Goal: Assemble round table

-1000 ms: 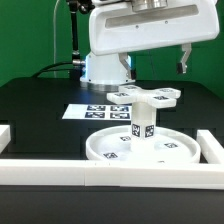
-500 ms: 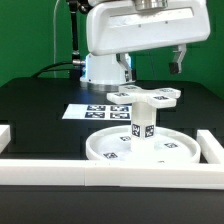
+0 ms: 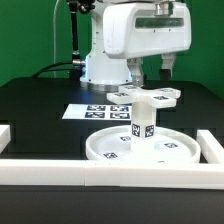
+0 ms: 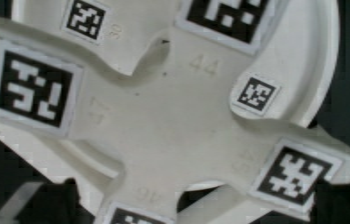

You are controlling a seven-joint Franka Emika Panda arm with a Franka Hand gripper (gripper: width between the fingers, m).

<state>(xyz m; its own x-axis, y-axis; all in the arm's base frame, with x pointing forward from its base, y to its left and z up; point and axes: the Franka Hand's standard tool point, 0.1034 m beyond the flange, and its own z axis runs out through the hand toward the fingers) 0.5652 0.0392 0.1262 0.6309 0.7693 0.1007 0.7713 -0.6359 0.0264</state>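
Note:
The large rimmed round disc [image 3: 170, 150] lies flat near the front rail. The short cylindrical leg [image 3: 141, 125] stands upright at its centre. The cross-shaped base piece [image 3: 152, 96] sits on top of the leg. It fills the wrist view [image 4: 154, 100], with tags on its arms. My gripper [image 3: 153, 68] hangs a little above the base piece. Its two dark fingers [image 3: 137, 72] stand well apart and hold nothing. The fingers do not show clearly in the wrist view.
The marker board [image 3: 85, 112] lies flat on the black table behind the disc. White border rails run along the front [image 3: 110, 178], the exterior view's right [image 3: 213, 148] and left [image 3: 5, 135]. The robot's base [image 3: 105, 68] stands at the back.
The hand has moved down slightly and now hangs over the cross-shaped base piece. The furniture parts have not moved.

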